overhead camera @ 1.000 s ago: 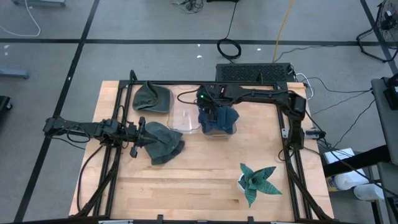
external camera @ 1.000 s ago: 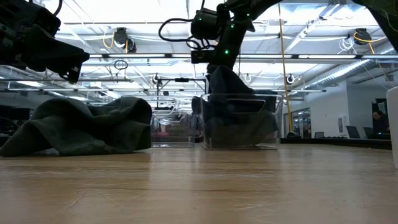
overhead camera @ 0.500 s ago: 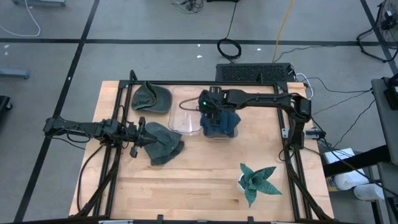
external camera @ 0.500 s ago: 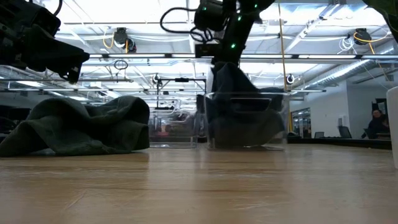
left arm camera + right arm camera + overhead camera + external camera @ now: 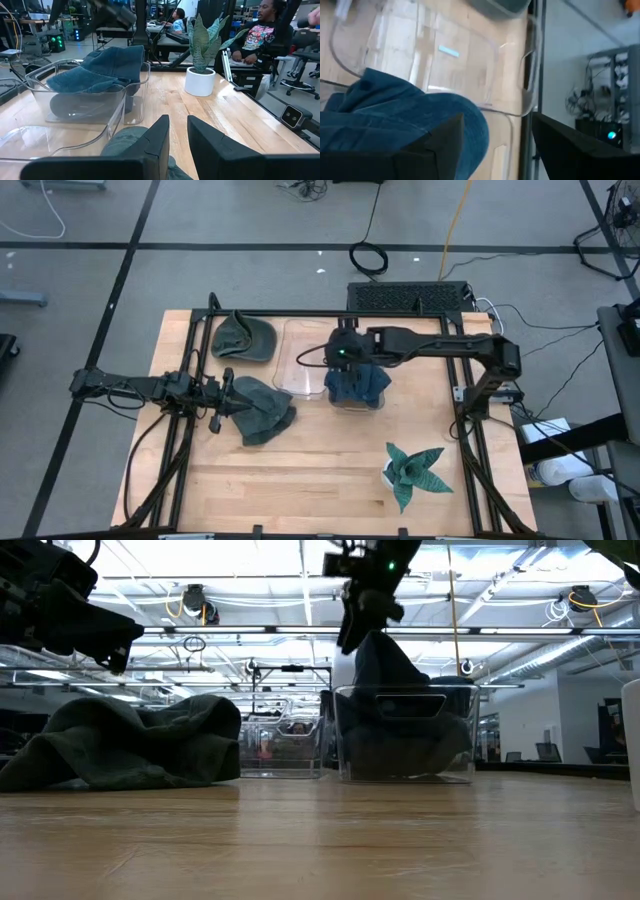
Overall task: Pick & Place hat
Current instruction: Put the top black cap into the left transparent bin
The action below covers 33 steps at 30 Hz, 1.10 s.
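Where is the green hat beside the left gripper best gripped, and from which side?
Probably a raised fold on top of the green hat, coming from above. In the low view it lies as a soft crumpled heap with no stiff edge showing, so pinching a ridge seems surest. The left gripper is at its edge.

Three soft fabric hats: blue [image 5: 357,383], two grey-green [image 5: 262,409] [image 5: 244,337]. Two clear plastic bins [image 5: 298,370] [image 5: 355,402]. One potted plant [image 5: 412,470].

This is a robotics lab in an open office hall: a wooden table [image 5: 300,470] on a grey floor, cables [image 5: 368,256], ceiling lights, and people at desks [image 5: 260,37] behind.
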{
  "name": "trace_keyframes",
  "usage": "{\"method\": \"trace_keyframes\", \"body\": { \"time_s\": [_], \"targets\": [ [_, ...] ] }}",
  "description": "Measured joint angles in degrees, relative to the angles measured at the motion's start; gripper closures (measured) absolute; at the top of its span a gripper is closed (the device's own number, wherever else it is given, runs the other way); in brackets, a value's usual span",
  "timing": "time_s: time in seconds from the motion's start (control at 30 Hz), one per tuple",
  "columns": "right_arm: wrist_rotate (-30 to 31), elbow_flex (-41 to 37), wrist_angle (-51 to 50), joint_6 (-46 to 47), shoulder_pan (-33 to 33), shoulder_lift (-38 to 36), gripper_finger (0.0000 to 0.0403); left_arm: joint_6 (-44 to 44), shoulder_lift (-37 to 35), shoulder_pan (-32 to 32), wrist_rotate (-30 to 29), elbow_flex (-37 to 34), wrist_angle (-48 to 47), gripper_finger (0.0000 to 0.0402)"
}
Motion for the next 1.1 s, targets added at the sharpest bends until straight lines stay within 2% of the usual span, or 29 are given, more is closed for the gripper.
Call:
{"method": "trace_keyframes", "body": {
  "time_s": [0.13, 0.53, 0.87, 1.0, 1.1],
  "targets": [
    [-0.02, 0.03, 0.90, -0.67, 0.80, -2.24, 0.0181, 0.00, 0.01, -0.02, 0.00, 0.01, 0.00, 0.0325],
    [-0.89, 0.14, 5.59, 11.14, 3.32, -9.10, 0.0181, 0.00, 0.01, 0.00, 0.00, -0.01, 0.00, 0.0325],
    [-19.83, 0.14, 9.21, 23.00, 4.01, -9.88, 0.0181, 0.00, 0.01, -0.02, 0.00, 0.00, 0.00, 0.0325],
    [-23.79, 0.14, 10.71, 23.51, 5.33, -9.90, 0.0181, 0.00, 0.01, 0.00, 0.00, -0.01, 0.00, 0.0325],
    [-24.11, 0.14, 12.47, 23.51, 6.57, -9.90, 0.0181, 0.00, 0.01, -0.01, 0.00, 0.00, 0.00, 0.0325]
  ]
}}
